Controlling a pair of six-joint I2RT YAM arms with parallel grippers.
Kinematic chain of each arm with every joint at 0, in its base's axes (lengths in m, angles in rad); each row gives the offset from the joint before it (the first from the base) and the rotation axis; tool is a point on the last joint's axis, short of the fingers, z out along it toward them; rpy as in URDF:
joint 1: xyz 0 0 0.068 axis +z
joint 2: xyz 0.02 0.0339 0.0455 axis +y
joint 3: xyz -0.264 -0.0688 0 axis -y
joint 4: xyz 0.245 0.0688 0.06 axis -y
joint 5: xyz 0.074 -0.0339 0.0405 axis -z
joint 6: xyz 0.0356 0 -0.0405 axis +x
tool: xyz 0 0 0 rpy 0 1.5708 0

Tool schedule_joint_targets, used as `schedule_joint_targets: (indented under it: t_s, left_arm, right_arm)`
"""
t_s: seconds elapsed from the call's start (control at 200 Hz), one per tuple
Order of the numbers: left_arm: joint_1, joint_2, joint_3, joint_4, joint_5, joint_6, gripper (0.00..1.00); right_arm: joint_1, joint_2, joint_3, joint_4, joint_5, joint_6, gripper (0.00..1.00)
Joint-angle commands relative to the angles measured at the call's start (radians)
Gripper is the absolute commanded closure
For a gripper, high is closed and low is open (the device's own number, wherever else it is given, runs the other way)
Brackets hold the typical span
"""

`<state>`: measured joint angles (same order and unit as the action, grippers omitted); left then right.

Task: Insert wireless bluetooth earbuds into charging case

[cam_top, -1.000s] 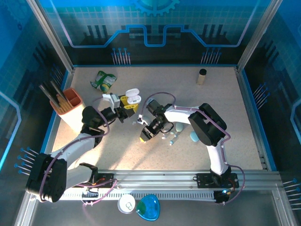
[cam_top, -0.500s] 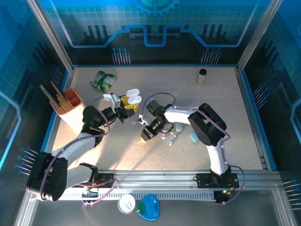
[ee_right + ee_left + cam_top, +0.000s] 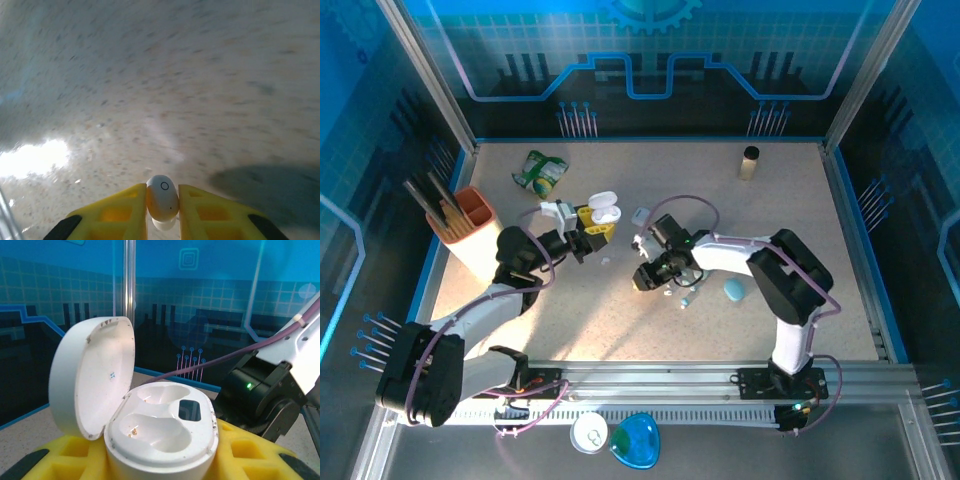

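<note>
1. One white earbud (image 3: 162, 197) is pinched between the right gripper's (image 3: 642, 278) yellow fingers (image 3: 116, 212), just above the table (image 3: 800, 220). The jaws press on it from both sides.
2. More earbuds (image 3: 682, 296) lie loose on the table just right of that gripper. They are tiny white and pale teal bits, too small to count reliably.
3. The white charging case (image 3: 165, 427) is open, with its lid (image 3: 92, 375) hinged up on the left. Both sockets look empty.
4. The left gripper (image 3: 595, 222) is clamped on the charging case base, holding it upright. In the top view it sits up and left of the right gripper, near but not touching.
5. A teal case (image 3: 734, 289) lies on the table right of the loose earbuds.
6. Further out there is an orange cup (image 3: 472, 212) of tools at the left edge, a green packet (image 3: 540, 172) at back left, and a small cylinder (image 3: 750, 162) at back right.
</note>
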<state>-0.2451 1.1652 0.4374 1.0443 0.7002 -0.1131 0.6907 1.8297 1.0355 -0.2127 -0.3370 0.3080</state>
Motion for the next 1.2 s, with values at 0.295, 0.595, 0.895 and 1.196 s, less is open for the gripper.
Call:
schedule_joint_targets:
  t_s: [0.295, 0.595, 0.895, 1.196]
  left_arm:
    - [0.007, 0.046, 0.011, 0.032, 0.020, 0.053, 0.65]
    - [0.007, 0.123, 0.035, 0.082, 0.027, 0.022, 0.66]
    - [0.006, 0.151, 0.041, 0.090, 0.032, 0.016, 0.66]
    - [-0.014, 0.169, 0.059, 0.039, 0.067, 0.046, 0.66]
  right_arm:
    - [0.000, -0.204, -0.080, -0.003, 0.681, 0.250, 0.82]
    - [0.035, -0.179, -0.014, -0.155, 0.837, 0.231, 0.83]
    - [0.042, -0.167, 0.001, -0.197, 0.890, 0.245, 0.85]
    - [0.049, -0.387, -0.186, 0.126, 0.727, 0.128, 0.87]
